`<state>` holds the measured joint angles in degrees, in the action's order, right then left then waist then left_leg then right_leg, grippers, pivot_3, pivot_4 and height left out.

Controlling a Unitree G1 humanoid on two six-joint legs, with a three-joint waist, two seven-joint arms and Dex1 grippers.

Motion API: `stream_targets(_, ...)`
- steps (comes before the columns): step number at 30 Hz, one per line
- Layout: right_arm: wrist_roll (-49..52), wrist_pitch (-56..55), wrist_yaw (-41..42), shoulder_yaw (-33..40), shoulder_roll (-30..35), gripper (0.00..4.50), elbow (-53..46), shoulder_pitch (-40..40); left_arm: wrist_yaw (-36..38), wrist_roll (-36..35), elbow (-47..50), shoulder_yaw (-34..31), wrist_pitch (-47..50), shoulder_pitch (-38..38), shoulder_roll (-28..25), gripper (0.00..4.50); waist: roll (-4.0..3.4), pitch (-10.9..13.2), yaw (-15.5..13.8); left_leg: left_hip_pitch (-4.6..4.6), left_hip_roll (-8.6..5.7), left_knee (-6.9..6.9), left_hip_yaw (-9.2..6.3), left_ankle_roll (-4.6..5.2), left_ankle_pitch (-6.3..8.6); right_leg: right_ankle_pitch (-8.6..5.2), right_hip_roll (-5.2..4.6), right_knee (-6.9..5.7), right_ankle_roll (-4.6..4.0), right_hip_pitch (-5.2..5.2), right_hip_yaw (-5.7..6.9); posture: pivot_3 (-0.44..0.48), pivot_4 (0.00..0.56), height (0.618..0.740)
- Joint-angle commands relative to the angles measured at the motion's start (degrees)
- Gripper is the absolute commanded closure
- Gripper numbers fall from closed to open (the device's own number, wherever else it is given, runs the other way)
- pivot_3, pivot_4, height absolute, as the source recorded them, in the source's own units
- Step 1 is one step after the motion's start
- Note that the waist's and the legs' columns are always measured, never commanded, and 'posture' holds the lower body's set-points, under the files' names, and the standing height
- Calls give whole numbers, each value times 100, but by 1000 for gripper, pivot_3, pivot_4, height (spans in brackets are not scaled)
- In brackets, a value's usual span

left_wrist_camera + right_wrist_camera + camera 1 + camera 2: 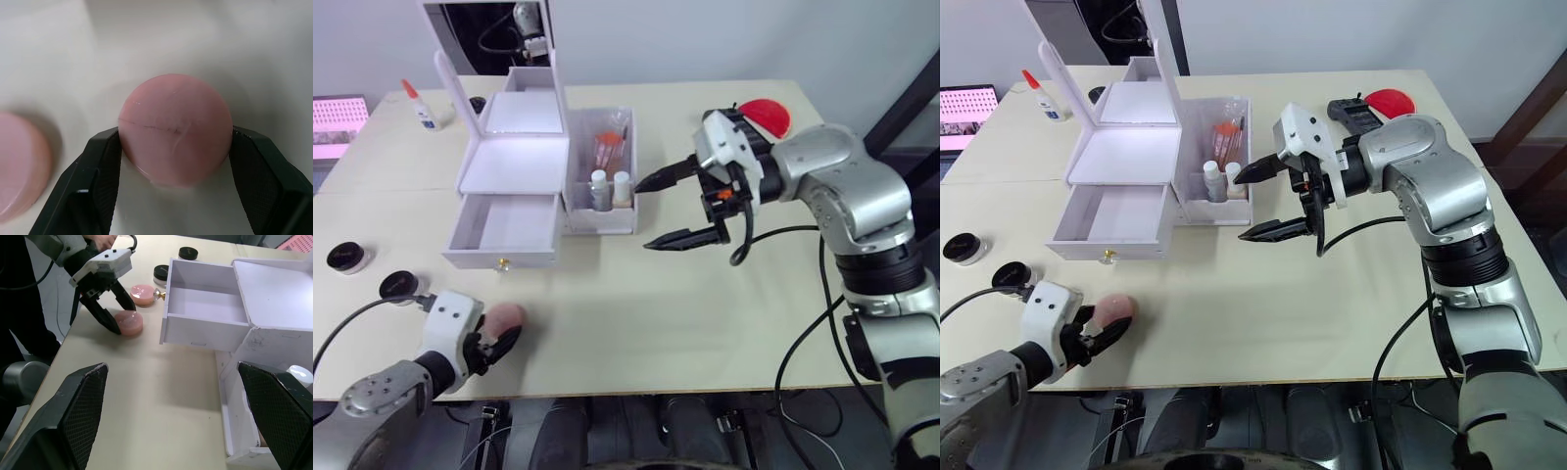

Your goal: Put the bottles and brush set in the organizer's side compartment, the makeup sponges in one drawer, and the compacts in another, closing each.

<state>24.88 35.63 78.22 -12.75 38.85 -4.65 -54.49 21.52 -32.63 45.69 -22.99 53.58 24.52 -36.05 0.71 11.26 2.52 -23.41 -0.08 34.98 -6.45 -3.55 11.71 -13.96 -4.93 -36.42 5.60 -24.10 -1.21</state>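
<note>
A pink makeup sponge [173, 134] lies on the table near the front left, and my left gripper [501, 343] is shut on it, one finger pressed to each side. A second sponge [142, 294] lies just beside it. Two black compacts [347, 257] [399, 285] sit at the left edge. The white organizer [514, 157] has its lower drawer [504, 227] pulled out and empty. Its white side compartment [602, 211] holds two small bottles [599, 186] and the brush set [610, 147]. My right gripper [646, 213] hovers open just right of that compartment, holding nothing.
A glue bottle [419, 108] stands at the back left with a pink tray [337, 122] to the left of it. A red disc [766, 113] and a black device [1351, 108] lie at the back right. The organizer's mirror lid [489, 34] stands upright.
</note>
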Motion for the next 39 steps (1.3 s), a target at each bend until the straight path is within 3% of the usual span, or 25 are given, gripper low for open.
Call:
stream_targets(1,65,-104,24,88,-109,0,-38,-285,588,-530,738,-567,-381,193,-86,1809,0,0,-4,-1,0,-1,0,0,0,0,-1,1,0,-1,0,0,150,740)
stream_targets(5,160,-13,178,83,-135,0,18,-356,896,-1643,1257,-1213,-540,-1,-300,1809,2,1,-40,-5,-1,2,0,-1,1,0,-6,6,-1,0,0,0,150,740)
stream_targets(12,316,219,313,121,-126,0,-19,-388,320,-3025,443,-1966,-147,-1519,-1659,1809,1,2,-22,-2,-1,5,-3,0,0,1,-1,6,-1,4,2,0,150,740)
stream_targets(16,297,198,199,153,-146,0,-52,-360,-62,-3029,-324,-1655,16,-2381,-2091,1809,2,3,5,-4,-1,1,-1,0,0,6,0,8,5,3,1,0,150,740)
stream_targets(23,415,457,-2,243,-41,0,-215,-263,-655,-2883,-1170,-1046,700,-3061,-2430,1809,4,5,0,-5,6,-21,-4,1,0,5,14,6,10,-13,-2,0,150,740)
stream_targets(30,615,687,-146,341,-27,0,-327,-253,-806,-2528,-1441,-222,913,-3556,-2303,1809,9,8,-8,-6,6,-15,-3,0,0,8,14,6,11,-10,-4,0,150,740)
stream_targets(39,1080,1024,-229,571,-116,0,-356,-383,-820,-2146,-1547,-115,1034,-3626,-2203,1809,10,8,-4,-6,8,-18,-3,1,0,8,17,6,11,-14,-7,0,150,740)
